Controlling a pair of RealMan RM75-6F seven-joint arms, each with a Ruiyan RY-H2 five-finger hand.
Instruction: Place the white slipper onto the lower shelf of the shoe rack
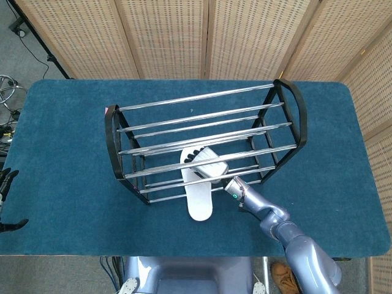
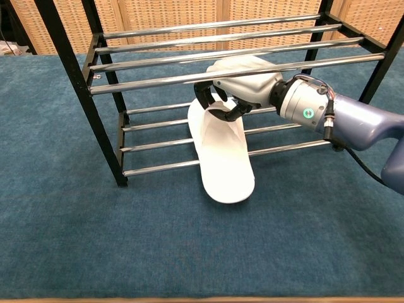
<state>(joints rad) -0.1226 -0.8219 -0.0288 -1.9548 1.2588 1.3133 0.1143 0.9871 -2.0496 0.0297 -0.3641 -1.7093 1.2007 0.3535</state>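
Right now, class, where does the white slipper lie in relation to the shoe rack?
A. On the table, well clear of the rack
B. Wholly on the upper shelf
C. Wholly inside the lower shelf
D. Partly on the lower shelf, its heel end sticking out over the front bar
D: the white slipper rests across the lower bars of the shoe rack, its heel end hanging out front, while the right hand grips its strap.

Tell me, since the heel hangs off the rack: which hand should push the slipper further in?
Right. The right hand already holds the slipper on the lower shelf; the left hand idles at the table's edge.
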